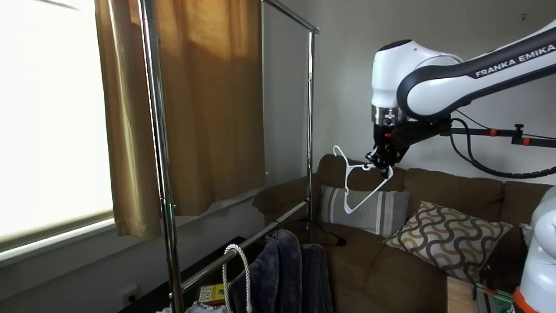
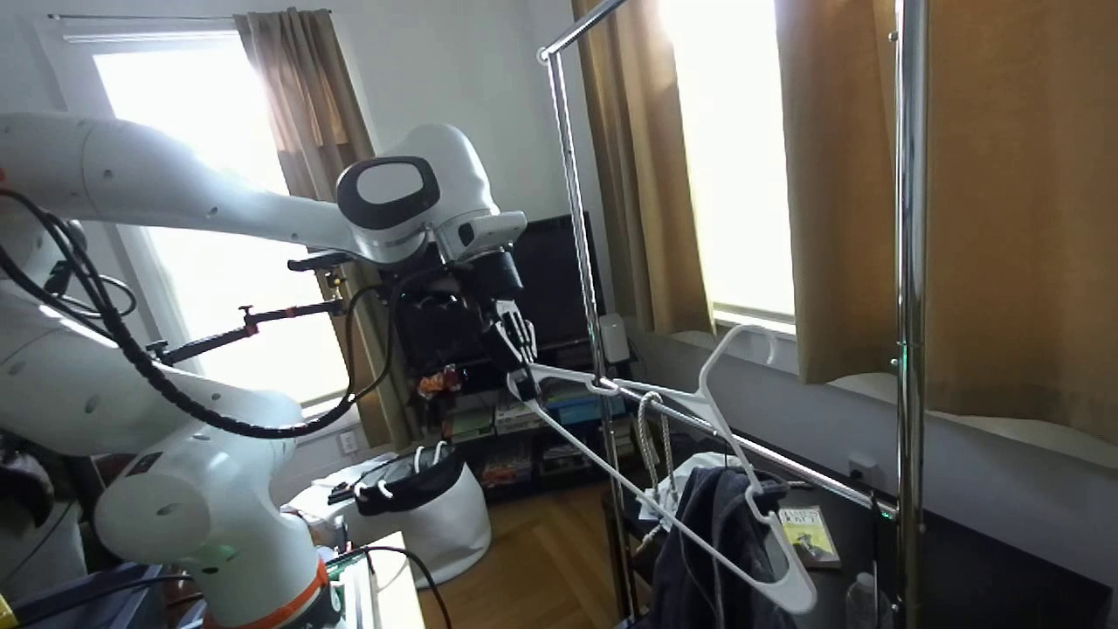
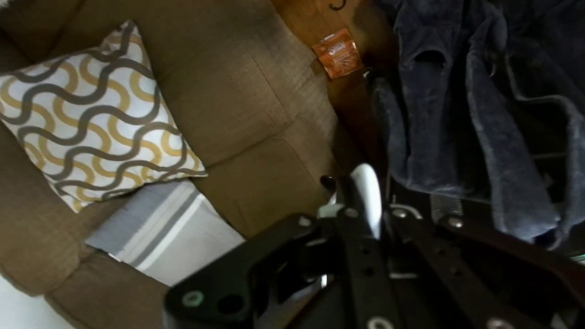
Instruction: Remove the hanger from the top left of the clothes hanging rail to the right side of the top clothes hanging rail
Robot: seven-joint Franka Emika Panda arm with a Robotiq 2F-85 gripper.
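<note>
The pincer [image 1: 385,171] is clamped on a white plastic hanger [image 2: 694,403], gripping it by one outer corner; in the wrist view, a white piece of it shows between the fingers [image 3: 360,228]. The hanger is held up in the air, tilted, its hook [image 2: 744,329] on the side away from the pincer. In an exterior view it appears to the right of the far upright [image 1: 310,117] of the chrome clothes rack [image 1: 160,148], lower than the top rail [image 1: 289,14]. In an exterior view, the lower rail [image 2: 812,473] runs behind it.

A dark blue-grey plush garment [image 1: 282,274] hangs by the lower rail, with a white twisted-rope loop [image 1: 248,278] to its left in both exterior views. On the far side, a brown sofa [image 1: 378,261] carries a striped grey pillow [image 1: 371,213] and, right of it, a wave-patterned pillow [image 1: 449,237]. A yellow James Joyce book [image 2: 808,535] lies on a dark tabletop [image 2: 969,559], near a clear bottle [image 2: 863,603].
</note>
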